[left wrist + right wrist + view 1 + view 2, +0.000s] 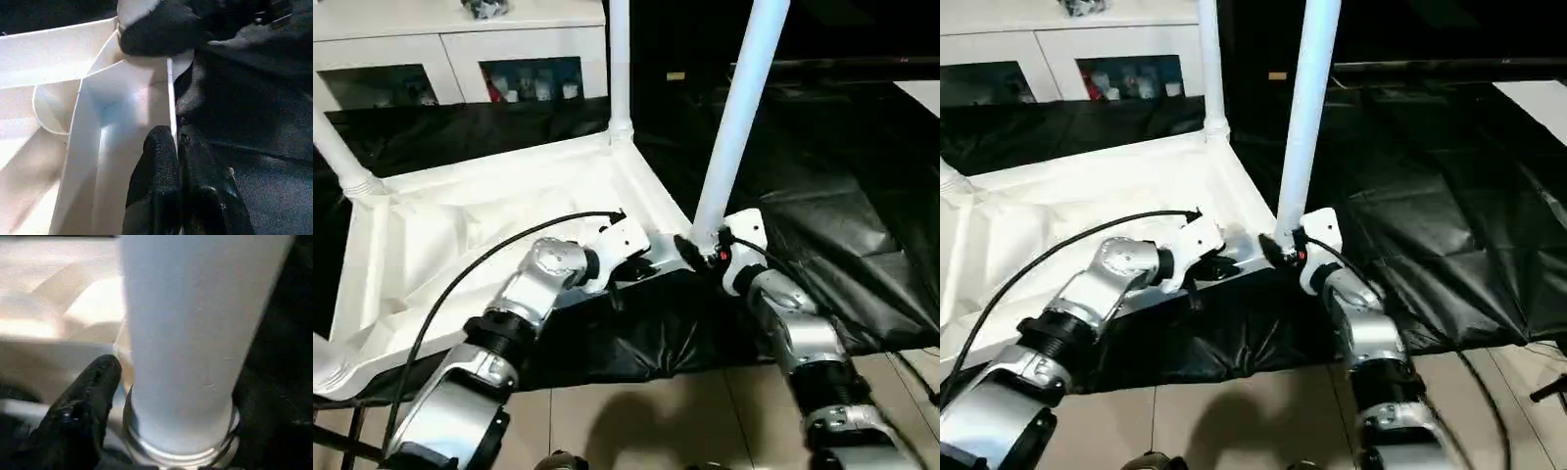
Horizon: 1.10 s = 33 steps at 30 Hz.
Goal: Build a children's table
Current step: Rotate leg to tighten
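Note:
The white tabletop [460, 235] lies upside down on a black cloth, ribbed underside up. Three white legs stand in its corner sockets: far [619, 69], left [337, 152] and near left [323, 362]. A fourth leg [736, 117] rises, slightly tilted, from the near right corner. My right gripper [703, 250] is open around the base of this leg [195, 333], with one finger [93, 391] beside it. My left gripper [641, 264] is shut on the tabletop's thin rim [170, 98] just beside that corner, its fingers [161, 166] pinching the wall.
A white glass-door cabinet [460, 59] stands behind the tabletop. Black cloth [842, 196] spreads to the right and hangs over the front edge above a tiled floor [656, 411]. A black cable [480, 264] loops along my left forearm.

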Available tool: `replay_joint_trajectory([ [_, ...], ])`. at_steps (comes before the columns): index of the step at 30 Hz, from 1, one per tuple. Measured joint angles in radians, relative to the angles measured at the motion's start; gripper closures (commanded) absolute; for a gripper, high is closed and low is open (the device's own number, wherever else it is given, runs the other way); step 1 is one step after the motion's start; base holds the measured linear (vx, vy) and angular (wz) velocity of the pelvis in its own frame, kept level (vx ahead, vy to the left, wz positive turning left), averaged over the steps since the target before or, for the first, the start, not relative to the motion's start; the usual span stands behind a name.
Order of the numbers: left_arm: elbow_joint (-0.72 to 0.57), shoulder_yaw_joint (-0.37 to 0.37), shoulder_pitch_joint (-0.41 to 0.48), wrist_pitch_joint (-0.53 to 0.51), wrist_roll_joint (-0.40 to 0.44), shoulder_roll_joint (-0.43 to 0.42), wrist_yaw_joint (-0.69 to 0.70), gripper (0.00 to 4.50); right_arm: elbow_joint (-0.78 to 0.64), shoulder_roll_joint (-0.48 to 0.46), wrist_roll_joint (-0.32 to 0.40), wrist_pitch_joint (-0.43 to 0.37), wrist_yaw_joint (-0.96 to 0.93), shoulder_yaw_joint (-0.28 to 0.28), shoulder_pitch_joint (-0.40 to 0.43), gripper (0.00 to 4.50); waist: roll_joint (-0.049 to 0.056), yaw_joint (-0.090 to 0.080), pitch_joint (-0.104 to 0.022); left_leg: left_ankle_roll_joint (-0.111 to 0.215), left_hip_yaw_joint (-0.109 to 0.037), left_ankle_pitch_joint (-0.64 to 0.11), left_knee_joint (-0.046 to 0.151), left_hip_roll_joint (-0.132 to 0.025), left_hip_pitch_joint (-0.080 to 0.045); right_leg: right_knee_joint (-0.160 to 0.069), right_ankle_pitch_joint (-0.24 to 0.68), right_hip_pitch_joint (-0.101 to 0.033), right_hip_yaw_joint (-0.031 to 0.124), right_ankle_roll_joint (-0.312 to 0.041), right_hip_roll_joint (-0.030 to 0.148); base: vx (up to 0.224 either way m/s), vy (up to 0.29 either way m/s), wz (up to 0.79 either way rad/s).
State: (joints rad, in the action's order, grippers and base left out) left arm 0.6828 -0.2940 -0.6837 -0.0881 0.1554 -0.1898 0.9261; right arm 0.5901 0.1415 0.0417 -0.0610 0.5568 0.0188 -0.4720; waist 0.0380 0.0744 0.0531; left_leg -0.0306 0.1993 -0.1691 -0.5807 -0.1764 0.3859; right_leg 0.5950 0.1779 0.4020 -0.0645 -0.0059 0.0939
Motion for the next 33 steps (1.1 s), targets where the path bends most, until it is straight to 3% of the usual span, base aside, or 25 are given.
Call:
replay_joint_trajectory([
  [6, -0.033, -0.006, 0.024, 0.047, -0.054, -0.078, 0.163, 4.5, -0.024, 0.16, 0.029, 0.015, 0.364, -0.085, -0.001, 0.68, 0.001, 0.017, 0.001, 0.0, 0.0, 0.0, 0.003, -0.002, 0.002, 0.0, 0.001, 0.002, -0.003, 0.002, -0.001, 0.0, 0.0, 0.0],
  [10, -0.033, -0.008, 0.028, 0.066, -0.066, -0.113, 0.249, 4.5, -0.034, 0.196, 0.052, 0.0, 0.522, -0.109, -0.005, 0.68, 0.001, 0.023, 0.001, 0.0, 0.0, 0.0, 0.001, -0.003, 0.003, 0.001, 0.001, 0.002, -0.003, 0.001, -0.001, 0.0, 0.0, 0.0],
  [16, -0.033, -0.021, 0.033, 0.102, -0.084, -0.154, 0.336, 4.5, -0.024, 0.264, 0.069, -0.036, 0.716, -0.175, -0.054, 1.21, -0.001, 0.026, 0.002, 0.0, 0.0, 0.0, -0.001, -0.002, 0.003, 0.001, 0.0, 0.001, -0.001, 0.0, -0.001, 0.0, 0.0, 0.0],
  [28, -0.027, -0.024, 0.033, 0.118, -0.093, -0.17, 0.378, 4.5, 0.009, 0.259, 0.073, -0.021, 0.774, -0.188, -0.08, 2.01, -0.002, 0.03, 0.003, 0.0, 0.0, 0.0, 0.0, -0.002, 0.003, 0.002, 0.0, 0.002, -0.002, 0.0, -0.001, 0.0, 0.0, 0.0],
  [33, -0.016, -0.017, 0.033, 0.114, -0.092, -0.151, 0.345, 4.5, -0.025, 0.229, 0.082, -0.005, 0.706, -0.153, -0.045, 2.28, -0.003, 0.03, 0.003, 0.0, 0.0, 0.0, -0.001, -0.003, 0.0, 0.002, 0.0, 0.0, -0.001, 0.0, -0.001, 0.0, 0.0, 0.0],
])
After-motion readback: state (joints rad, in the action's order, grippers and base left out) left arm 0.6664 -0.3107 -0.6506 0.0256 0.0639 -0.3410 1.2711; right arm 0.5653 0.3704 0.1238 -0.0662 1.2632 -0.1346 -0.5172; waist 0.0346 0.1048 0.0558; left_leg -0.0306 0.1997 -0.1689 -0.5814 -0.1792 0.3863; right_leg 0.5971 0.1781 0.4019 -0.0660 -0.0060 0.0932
